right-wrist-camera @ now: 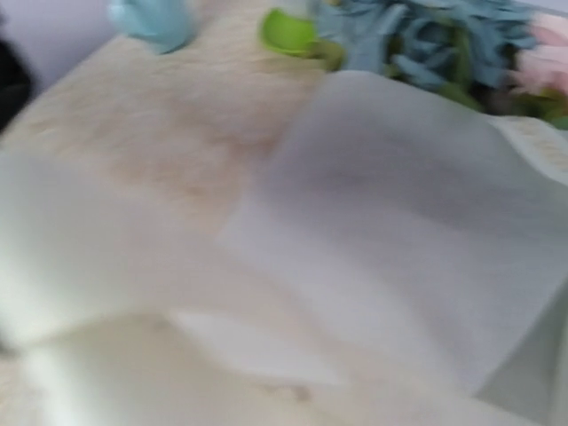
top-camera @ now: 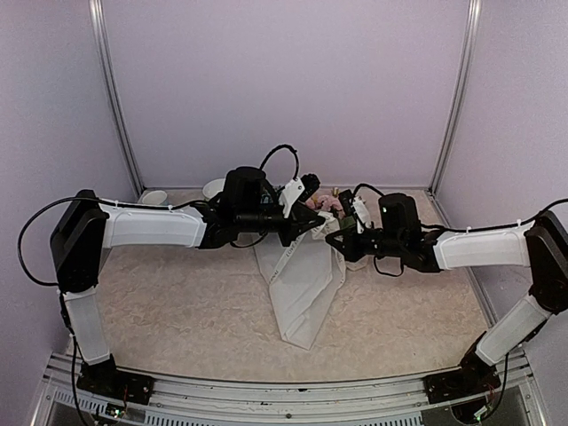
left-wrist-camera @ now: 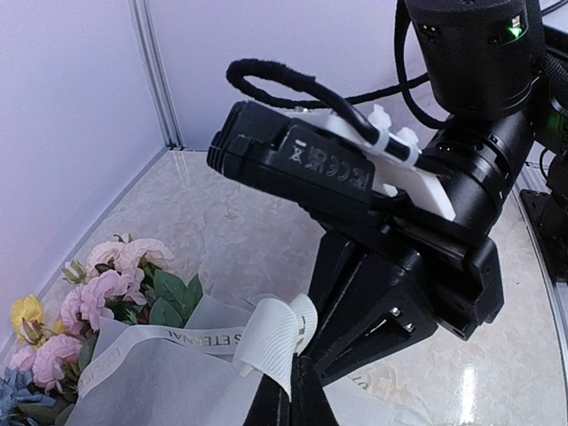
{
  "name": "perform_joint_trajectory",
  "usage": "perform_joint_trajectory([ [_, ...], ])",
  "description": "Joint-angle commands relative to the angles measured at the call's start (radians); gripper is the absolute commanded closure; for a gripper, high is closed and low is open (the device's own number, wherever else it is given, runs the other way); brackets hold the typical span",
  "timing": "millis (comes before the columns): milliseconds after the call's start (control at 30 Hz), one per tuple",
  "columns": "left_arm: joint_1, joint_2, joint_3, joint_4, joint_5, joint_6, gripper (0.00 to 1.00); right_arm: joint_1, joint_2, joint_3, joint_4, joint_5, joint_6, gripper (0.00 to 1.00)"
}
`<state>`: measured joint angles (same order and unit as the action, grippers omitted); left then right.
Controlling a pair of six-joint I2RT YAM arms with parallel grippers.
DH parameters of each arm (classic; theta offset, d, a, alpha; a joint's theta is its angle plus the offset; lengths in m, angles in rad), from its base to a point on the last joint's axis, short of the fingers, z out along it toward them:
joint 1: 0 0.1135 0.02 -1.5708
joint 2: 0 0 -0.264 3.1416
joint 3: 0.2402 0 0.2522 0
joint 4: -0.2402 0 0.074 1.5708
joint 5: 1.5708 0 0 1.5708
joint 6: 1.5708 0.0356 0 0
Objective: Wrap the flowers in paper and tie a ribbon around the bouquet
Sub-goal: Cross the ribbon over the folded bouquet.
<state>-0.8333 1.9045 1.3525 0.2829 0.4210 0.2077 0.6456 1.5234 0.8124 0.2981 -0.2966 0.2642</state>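
The bouquet (top-camera: 302, 284) lies mid-table, a white paper (left-wrist-camera: 151, 390) cone with pink, yellow and blue flowers (left-wrist-camera: 106, 288) at its far end. The lettered cream ribbon (left-wrist-camera: 164, 342) crosses the paper and ends in a loop. My left gripper (left-wrist-camera: 297, 395) is shut on that loop; from above it (top-camera: 309, 228) hovers over the bouquet's neck. The right gripper (left-wrist-camera: 312, 353) points mostly sideways beside it, jaws together, tips against the same loop; whether it pinches ribbon is hidden. The right wrist view is blurred: paper (right-wrist-camera: 399, 222), blue flowers (right-wrist-camera: 426, 35), and none of its own fingers.
Two white bowls (top-camera: 155, 197) (top-camera: 213, 187) stand at the back left by the wall. A light blue object (right-wrist-camera: 155, 22) and a green one (right-wrist-camera: 288, 31) lie beyond the flower heads. Both forearms meet above the bouquet, with cables looping between them.
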Motion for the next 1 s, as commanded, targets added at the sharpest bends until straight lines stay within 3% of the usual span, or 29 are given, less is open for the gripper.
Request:
perform_joint_trajectory([
  [0,-0.009,0.006,0.033,0.007,0.005,0.004,1.0,0.0,-0.002,0.013,0.072,0.146,0.016,0.94],
  [367,-0.01,0.011,0.046,-0.007,0.011,0.015,1.0,-0.021,0.033,0.059,0.063,0.223,-0.024,0.8],
  [633,-0.009,0.035,0.065,-0.005,0.002,0.006,1.0,-0.021,0.053,0.065,0.095,0.155,-0.024,0.73],
  [800,-0.005,0.06,0.076,0.014,-0.114,-0.047,1.0,-0.021,0.037,0.038,0.113,0.216,-0.006,0.7],
  [967,-0.008,0.067,0.089,-0.03,-0.191,-0.05,1.0,-0.031,0.05,0.059,0.029,0.344,0.013,0.71],
])
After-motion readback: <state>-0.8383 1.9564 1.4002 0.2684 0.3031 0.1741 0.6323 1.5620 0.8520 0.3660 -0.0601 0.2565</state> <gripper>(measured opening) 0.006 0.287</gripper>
